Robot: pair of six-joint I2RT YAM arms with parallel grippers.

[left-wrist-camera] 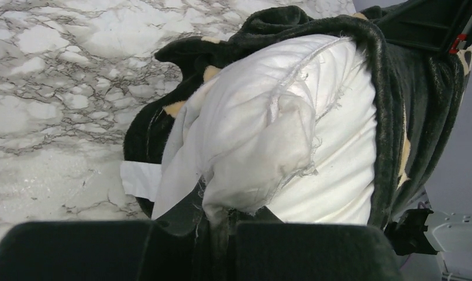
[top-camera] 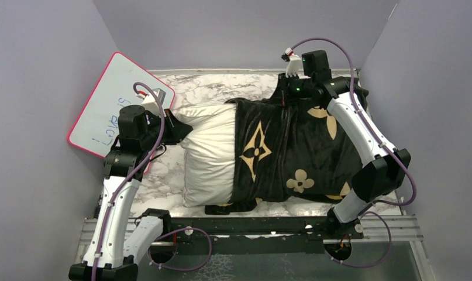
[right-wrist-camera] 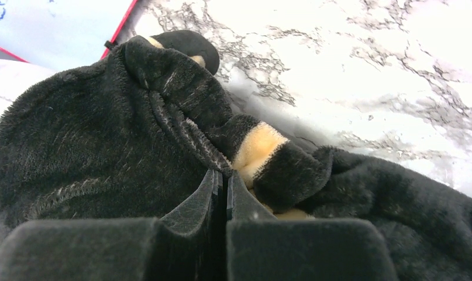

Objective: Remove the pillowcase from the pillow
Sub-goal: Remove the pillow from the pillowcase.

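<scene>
The black pillowcase point(top-camera: 292, 149) with tan flower motifs covers the right part of the off-white pillow point(top-camera: 210, 152), whose left end sticks out bare. My left gripper point(top-camera: 176, 126) is shut on the pillow's far left corner; in the left wrist view the white corner fabric point(left-wrist-camera: 257, 152) is pinched between the jaws point(left-wrist-camera: 227, 219), with the pillowcase's rim point(left-wrist-camera: 391, 117) behind it. My right gripper point(top-camera: 286, 93) is at the far edge of the pillowcase and is shut on a fold of its black fabric point(right-wrist-camera: 181, 117), the jaws pressed together point(right-wrist-camera: 224, 181).
A pink-rimmed whiteboard point(top-camera: 107, 105) leans at the back left, close to my left arm. Grey walls close in the marble table point(top-camera: 216, 88) on the left, back and right. A black rail point(top-camera: 251, 225) runs along the near edge.
</scene>
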